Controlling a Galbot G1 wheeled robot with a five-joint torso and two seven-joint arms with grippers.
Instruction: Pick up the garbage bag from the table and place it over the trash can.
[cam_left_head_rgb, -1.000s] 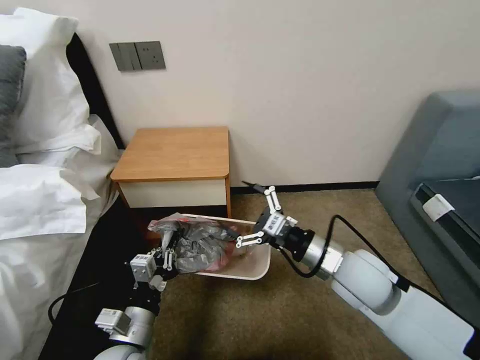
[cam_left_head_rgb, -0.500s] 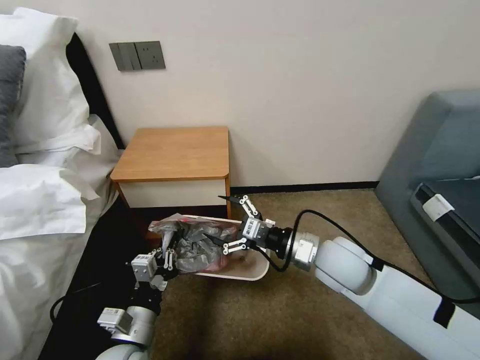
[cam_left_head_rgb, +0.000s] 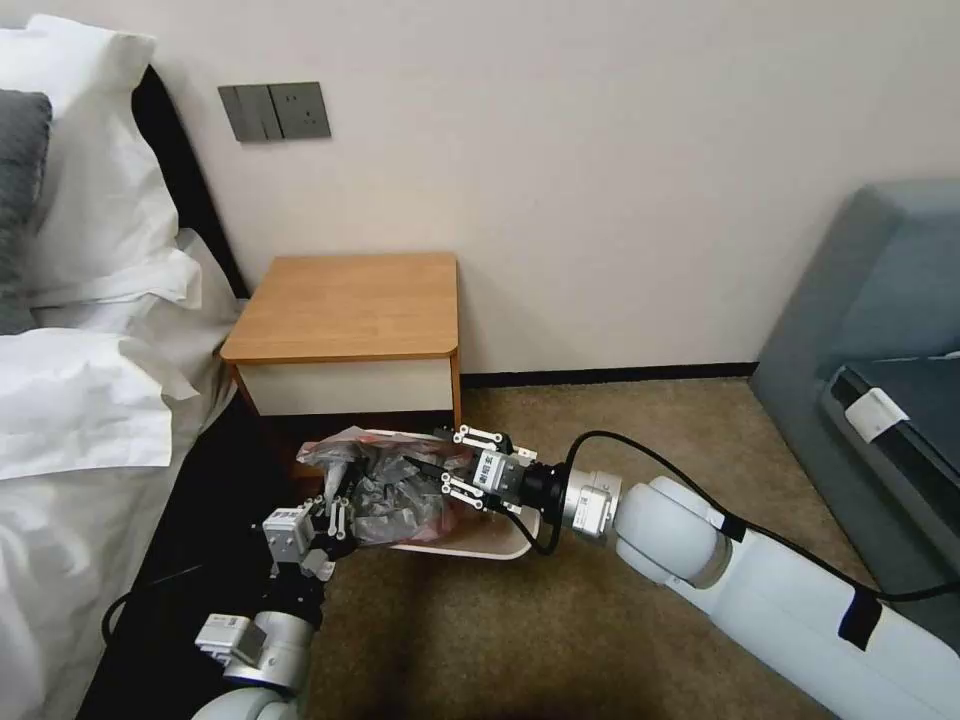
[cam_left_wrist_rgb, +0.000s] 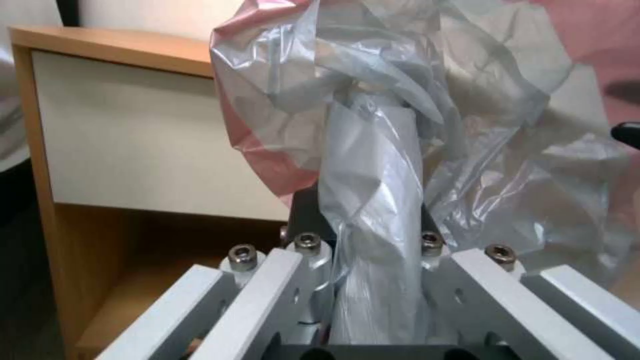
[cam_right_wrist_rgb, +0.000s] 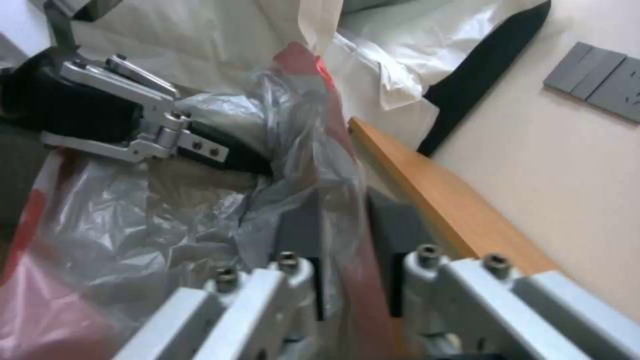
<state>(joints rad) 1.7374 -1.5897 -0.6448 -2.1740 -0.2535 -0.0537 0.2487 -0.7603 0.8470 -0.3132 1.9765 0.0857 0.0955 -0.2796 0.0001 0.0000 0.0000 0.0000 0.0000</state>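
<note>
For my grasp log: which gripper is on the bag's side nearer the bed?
The left gripper, shut on the bunched garbage bag; the right gripper reaches in from the sofa side.

The garbage bag (cam_left_head_rgb: 400, 485) is translucent grey plastic with pink-red tinted patches, crinkled and glossy. The trash can (cam_left_head_rgb: 490, 540) beneath it is cream-white. The table (cam_left_head_rgb: 350, 305) has an orange-brown wooden top and a white drawer front. The left claw (cam_left_head_rgb: 335, 500) and the right claw (cam_left_head_rgb: 450, 465) are silver-white metal with black fingertips. The right arm's shell is white with a black cable. The carpet (cam_left_head_rgb: 600, 640) looks mottled brown-olive. The bedsheets (cam_left_head_rgb: 90, 400) are white, the wall (cam_left_head_rgb: 600, 150) pale beige, the wall switches (cam_left_head_rgb: 275, 110) dark grey.
</note>
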